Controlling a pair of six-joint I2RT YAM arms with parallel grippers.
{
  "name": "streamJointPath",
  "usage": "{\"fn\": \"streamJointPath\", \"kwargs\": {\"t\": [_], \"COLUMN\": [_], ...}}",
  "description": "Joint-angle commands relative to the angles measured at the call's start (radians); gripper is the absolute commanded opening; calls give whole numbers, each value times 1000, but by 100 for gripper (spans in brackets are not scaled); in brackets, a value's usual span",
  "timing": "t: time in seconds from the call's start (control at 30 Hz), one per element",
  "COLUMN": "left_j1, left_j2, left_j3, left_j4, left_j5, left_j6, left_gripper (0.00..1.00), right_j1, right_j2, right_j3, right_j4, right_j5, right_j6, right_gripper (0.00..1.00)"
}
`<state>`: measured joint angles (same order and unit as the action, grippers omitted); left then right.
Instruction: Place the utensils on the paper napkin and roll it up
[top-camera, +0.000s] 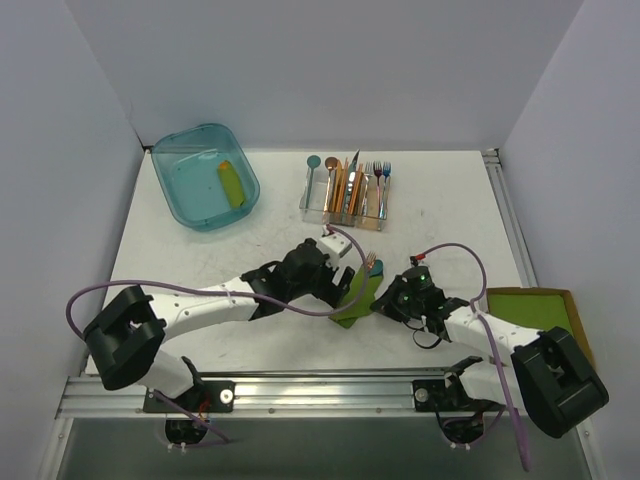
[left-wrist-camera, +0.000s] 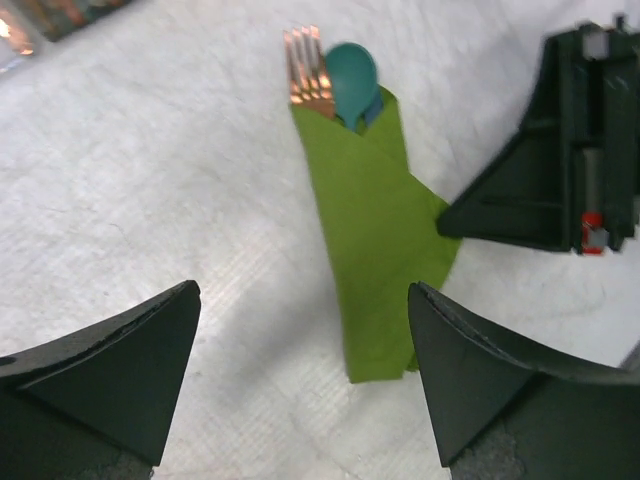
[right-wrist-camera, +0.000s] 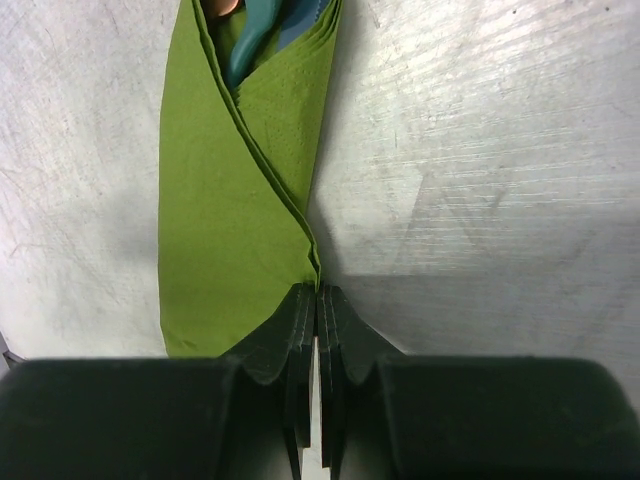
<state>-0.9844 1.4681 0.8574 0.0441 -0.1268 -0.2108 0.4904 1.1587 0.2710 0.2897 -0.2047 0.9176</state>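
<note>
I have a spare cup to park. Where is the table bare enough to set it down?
Bare: right of the clear caddy to the right edge of the table, and between the teal tub and the left arm. Crowded: the centre, where the left gripper and right gripper flank the paper napkin, and the right corner with the cardboard tray.

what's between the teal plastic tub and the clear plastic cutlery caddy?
Bare white table only, seen in the top external view, between the teal plastic tub and the clear plastic cutlery caddy.
</note>
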Motion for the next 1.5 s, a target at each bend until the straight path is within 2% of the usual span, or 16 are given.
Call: {"fn": "streamJointPath", "kwargs": {"t": [0.0, 0.07, 0.13, 0.17, 0.2, 0.43, 0.6, 0.73, 0.93, 1.17, 1.47], "left_j1": [61, 110, 208, 239, 283, 273, 193, 138, 72, 59, 50], "left_j2": [-15, -38, -58, -60, -55, 67, 193, 308, 478, 618, 676], "left_j3": [7, -24, -57, -64, -69, 106, 267, 420, 609, 712, 753], "left_j4": [34, 86, 129, 146, 161, 19, -42, -197, -300, -360, -352], "left_j5": [-71, -38, 36, 161, 223, 306, 267, 204, 138, 161, 177], "left_j6": [-16, -85, -151, -162, -160, -67, -32, -10, 24, 34, 27], "left_gripper": [94, 94, 94, 94, 94, 94, 94, 94, 94, 94, 94], "right_j1": [-7, -9, -9, -9, -9, -9, -10, -9, -9, -9, -9], "right_j2": [-28, -34, -39, -45, -47, -62, -71, -76, -71, -76, -77], "right_j3": [5, 5, 2, 0, 0, -9, -15, -18, -16, -16, -23], "right_j4": [-43, -47, -49, -47, -49, -58, -61, -63, -60, -60, -60], "right_j5": [30, 31, 30, 30, 30, 30, 37, 37, 39, 41, 42], "right_j6": [-19, -20, -17, -17, -17, -20, -23, -20, -19, -14, -8], "right_gripper": [0, 0, 0, 0, 0, 0, 0, 0, 0, 0, 0]}}
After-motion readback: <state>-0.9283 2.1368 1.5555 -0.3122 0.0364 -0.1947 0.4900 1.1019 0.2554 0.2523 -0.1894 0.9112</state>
